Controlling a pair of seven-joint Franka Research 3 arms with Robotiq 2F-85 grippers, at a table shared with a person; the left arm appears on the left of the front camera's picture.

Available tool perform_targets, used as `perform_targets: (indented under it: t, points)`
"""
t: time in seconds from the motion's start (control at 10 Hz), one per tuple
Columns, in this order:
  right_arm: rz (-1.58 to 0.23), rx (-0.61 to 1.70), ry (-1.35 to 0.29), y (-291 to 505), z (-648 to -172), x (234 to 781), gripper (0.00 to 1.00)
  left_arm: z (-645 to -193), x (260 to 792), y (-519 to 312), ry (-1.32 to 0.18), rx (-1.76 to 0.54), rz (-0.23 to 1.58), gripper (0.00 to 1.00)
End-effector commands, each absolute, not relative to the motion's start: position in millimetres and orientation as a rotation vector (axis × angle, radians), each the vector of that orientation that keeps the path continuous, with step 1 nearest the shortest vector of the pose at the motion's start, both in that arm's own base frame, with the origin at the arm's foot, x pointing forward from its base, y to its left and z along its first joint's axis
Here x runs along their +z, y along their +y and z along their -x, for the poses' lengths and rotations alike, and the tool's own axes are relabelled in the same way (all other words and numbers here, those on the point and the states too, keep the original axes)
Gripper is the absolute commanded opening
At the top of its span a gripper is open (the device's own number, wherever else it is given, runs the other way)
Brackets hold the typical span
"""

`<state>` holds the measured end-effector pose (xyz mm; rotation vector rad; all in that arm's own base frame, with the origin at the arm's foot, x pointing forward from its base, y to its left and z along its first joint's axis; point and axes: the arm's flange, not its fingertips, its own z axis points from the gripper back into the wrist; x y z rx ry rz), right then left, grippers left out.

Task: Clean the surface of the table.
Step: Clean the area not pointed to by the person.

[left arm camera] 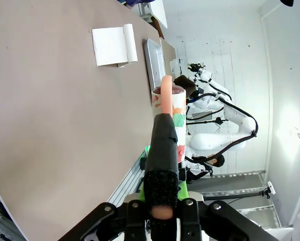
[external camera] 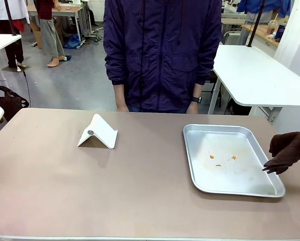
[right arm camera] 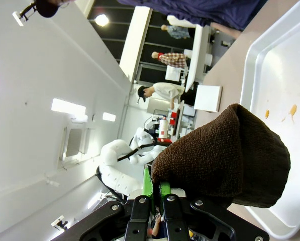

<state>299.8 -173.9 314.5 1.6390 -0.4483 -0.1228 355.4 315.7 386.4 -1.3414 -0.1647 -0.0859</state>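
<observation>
1. Wiping with a thin hold is the first risk. The right gripper point(right arm camera: 157, 193) has its jaws pinched fully together on a fold of the brown cloth point(external camera: 288, 150), so a hard drag could pull the cloth free.
2. The table point(external camera: 139, 191) spreads across the front view between the robot and the person point(external camera: 162, 50), and its top is mostly bare. The cloth hangs at the table's right edge, just beside the silver tray point(external camera: 240, 176). I cannot tell whether the cloth touches the tabletop.
3. A sweep to the left could catch the tray's rim, shove the tray and spill its orange crumbs point(external camera: 220, 159) onto the surface meant to be cleaned.
4. The white folded stand point(external camera: 97, 131) left of centre looks light, so a passing wipe could knock it over or push it toward the person.
5. The left gripper point(left arm camera: 161, 201) is clamped tight on a long black-and-peach thing point(left arm camera: 162, 140). I cannot tell what that thing is. If it holds liquid, tilting it over the table could leave a fresh mess.
6. The person stands close against the far edge, so a long reach could come near their hands.
</observation>
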Motion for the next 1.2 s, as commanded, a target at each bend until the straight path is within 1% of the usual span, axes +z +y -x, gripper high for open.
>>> perform_targets:
  t: [0.0,0.1,0.2,0.3,0.5,0.6,0.8,0.9,1.1]
  points:
    - [-1.494,-0.061,-0.484,-166,-292,333,0.06,-353,391,314,-0.170,-0.089,1.357,0.22]
    - [-1.369,0.033,-0.468,-152,-298,353,0.06,-353,391,314,-0.170,-0.089,1.357,0.22]
    - [-1.267,0.057,-0.458,-138,-310,366,0.06,-353,391,314,-0.170,-0.089,1.357,0.22]
    - [-1.134,0.068,-0.473,-122,-325,374,0.06,-353,391,314,-0.170,-0.089,1.357,0.22]
    - [-0.969,0.117,-0.432,-91,-352,378,0.06,-353,391,314,-0.170,-0.089,1.357,0.22]
    - [-0.894,0.125,-0.413,-75,-363,379,0.06,-353,391,314,-0.170,-0.089,1.357,0.22]
    - [-0.751,0.135,-0.424,-54,-377,373,0.06,-353,391,314,-0.170,-0.089,1.357,0.22]
    - [-0.697,0.138,-0.422,-49,-383,368,0.06,-353,391,314,-0.170,-0.089,1.357,0.22]
    - [-0.645,0.144,-0.399,-40,-394,352,0.06,-353,391,314,-0.170,-0.089,1.357,0.22]
